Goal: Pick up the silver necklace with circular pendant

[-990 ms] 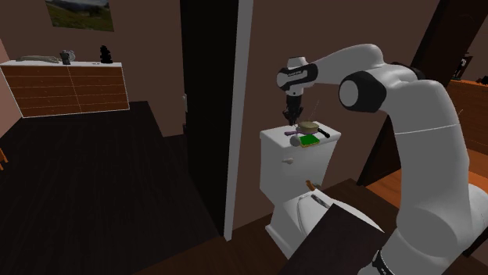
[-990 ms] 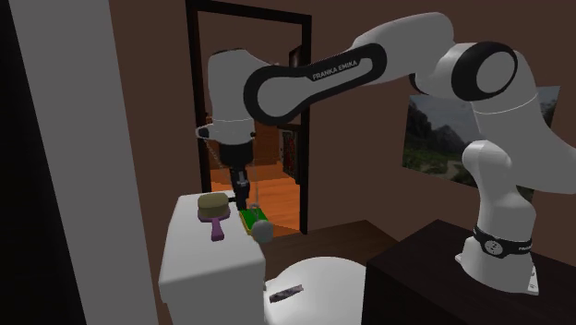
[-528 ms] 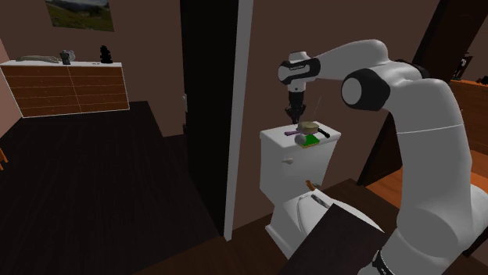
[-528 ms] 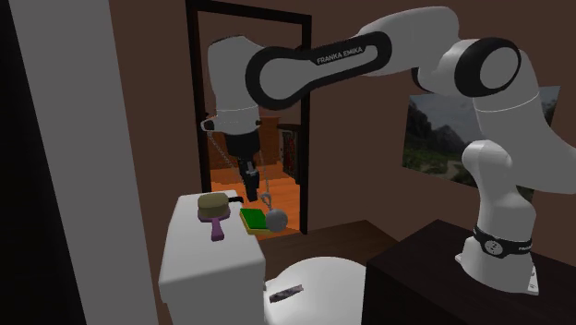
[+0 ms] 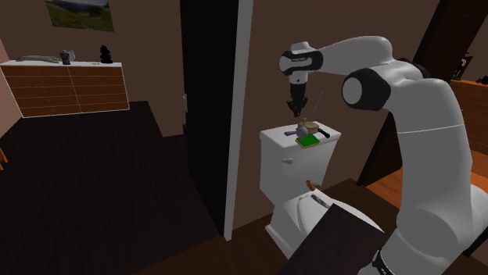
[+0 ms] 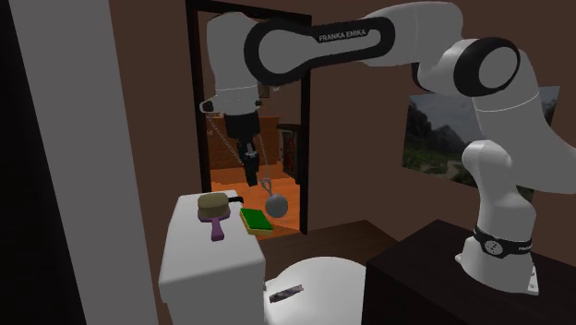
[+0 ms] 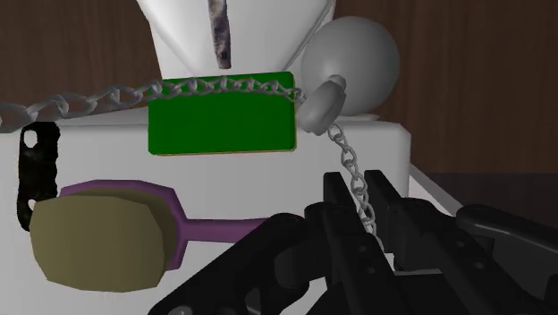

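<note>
Judging from the second exterior view, is the silver necklace (image 6: 276,206) off the toilet tank (image 6: 198,268)? (Ana)

Yes, I would say so. Its round pendant hangs in the middle of that frame. It is above and apart from the green pad (image 6: 253,221) and the purple-handled brush (image 6: 214,209) lying on the tank lid. (Ben)

And the end effector (image 6: 251,178)? (Ana)

Closed narrow on the chain. In the wrist view the black fingers (image 7: 335,201) pinch a link between them. The chain runs from there to the pendant's loop, then on past the green pad. (Ben)

So what is left? (Ana)

Little, as I judge it. The grasp is made and the pendant is airborne. In the shoulder view the end effector hangs above the tank, right of centre. I cannot tell whether the far loop of chain is wholly clear, so a bit more height and a steady hold would settle it. A thin chain could slip through the pinch if the pendant swings. (Ben)
</note>
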Available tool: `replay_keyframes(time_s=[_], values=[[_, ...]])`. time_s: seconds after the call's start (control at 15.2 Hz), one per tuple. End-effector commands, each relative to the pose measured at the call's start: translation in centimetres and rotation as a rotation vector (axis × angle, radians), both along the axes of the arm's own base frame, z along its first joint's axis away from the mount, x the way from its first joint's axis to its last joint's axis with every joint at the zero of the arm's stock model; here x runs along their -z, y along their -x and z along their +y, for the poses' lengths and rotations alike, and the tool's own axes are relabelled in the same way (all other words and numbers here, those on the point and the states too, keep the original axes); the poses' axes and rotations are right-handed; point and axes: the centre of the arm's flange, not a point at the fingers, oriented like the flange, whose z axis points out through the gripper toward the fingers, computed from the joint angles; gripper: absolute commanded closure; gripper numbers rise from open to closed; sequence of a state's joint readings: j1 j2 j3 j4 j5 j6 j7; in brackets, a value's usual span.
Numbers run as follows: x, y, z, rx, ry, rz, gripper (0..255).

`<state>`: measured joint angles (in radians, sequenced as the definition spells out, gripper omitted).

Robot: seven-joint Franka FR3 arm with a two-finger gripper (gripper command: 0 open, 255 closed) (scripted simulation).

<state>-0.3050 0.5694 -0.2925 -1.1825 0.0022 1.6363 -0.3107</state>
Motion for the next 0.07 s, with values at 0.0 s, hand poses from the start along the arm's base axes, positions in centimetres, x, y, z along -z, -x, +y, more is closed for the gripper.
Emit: replay_keyframes(time_s=[0.0], values=[[-0.28, 0.02, 0.0, 0.0, 0.0, 0.0, 255]])
